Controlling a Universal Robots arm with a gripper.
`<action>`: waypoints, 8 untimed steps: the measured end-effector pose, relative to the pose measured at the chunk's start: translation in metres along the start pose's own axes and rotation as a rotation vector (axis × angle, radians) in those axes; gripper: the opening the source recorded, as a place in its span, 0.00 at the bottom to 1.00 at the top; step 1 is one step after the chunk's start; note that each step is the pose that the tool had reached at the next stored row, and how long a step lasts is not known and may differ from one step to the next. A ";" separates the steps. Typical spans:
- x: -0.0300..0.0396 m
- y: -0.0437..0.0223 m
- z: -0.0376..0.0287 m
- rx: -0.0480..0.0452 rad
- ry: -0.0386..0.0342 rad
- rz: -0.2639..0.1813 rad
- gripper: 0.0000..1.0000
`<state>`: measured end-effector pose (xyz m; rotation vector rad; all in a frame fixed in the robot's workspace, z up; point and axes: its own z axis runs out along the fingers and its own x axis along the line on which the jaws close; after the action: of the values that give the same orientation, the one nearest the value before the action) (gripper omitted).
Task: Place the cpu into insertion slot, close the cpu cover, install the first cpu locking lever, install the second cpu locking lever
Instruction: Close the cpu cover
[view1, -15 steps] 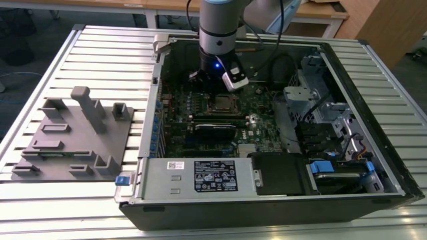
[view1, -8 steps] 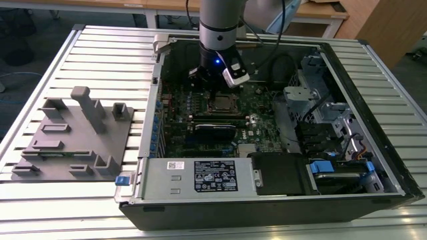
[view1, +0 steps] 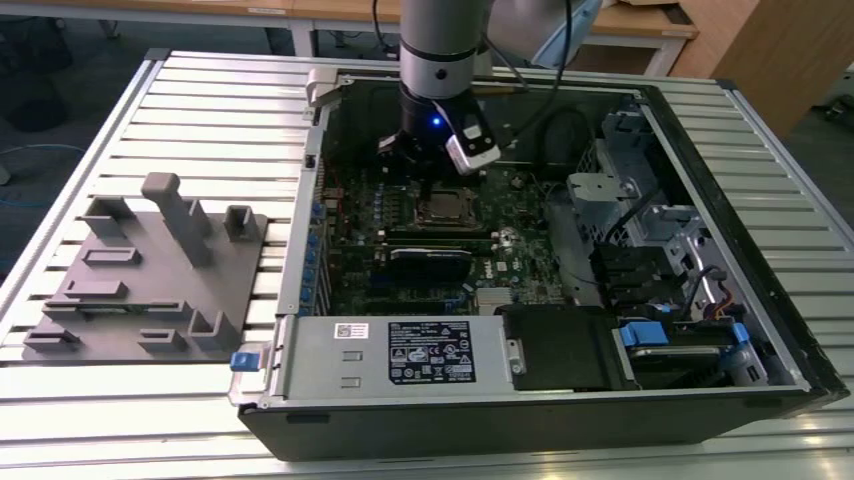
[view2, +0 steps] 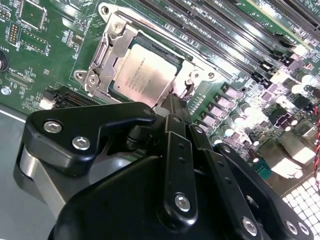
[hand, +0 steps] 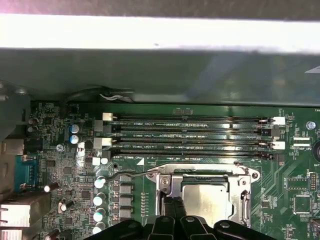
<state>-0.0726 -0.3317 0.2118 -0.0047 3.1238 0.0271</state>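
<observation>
The cpu (view2: 144, 75) lies flat in the insertion slot (view2: 107, 20) on the green motherboard, its silver-grey top showing. The shiny cpu cover (view2: 102, 67) is down around it, framing the chip through its cut-out. In the first wrist view the cpu (hand: 206, 197) and cpu cover (hand: 167, 186) sit just beyond my fingertips. A thin wire locking lever (hand: 131, 174) sticks out sideways from the socket's corner. Another lever rod (view2: 165, 37) runs along the socket's edge beside the memory slots. My gripper (view2: 172, 106) is shut, its tip right at the cover's edge. In the exterior view the gripper (view1: 424, 165) hangs over the socket (view1: 441, 208).
Long black memory slots (hand: 190, 132) lie just past the socket, with the case wall (hand: 150, 70) behind them. A silver power-supply box (view1: 400, 350) fills the case's near side, and drive cages (view1: 641, 210) stand at the exterior view's right. A grey fixture plate (view1: 147, 270) rests on the slatted table.
</observation>
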 end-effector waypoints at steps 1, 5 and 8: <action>-0.0005 0.0000 0.0001 0.0000 0.0000 0.000 0.10; -0.0042 0.0000 0.0003 0.0000 0.0000 0.000 0.10; -0.0085 0.0001 0.0005 0.0000 0.0000 0.000 0.10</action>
<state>-0.0641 -0.3316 0.2115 -0.0045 3.1238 0.0270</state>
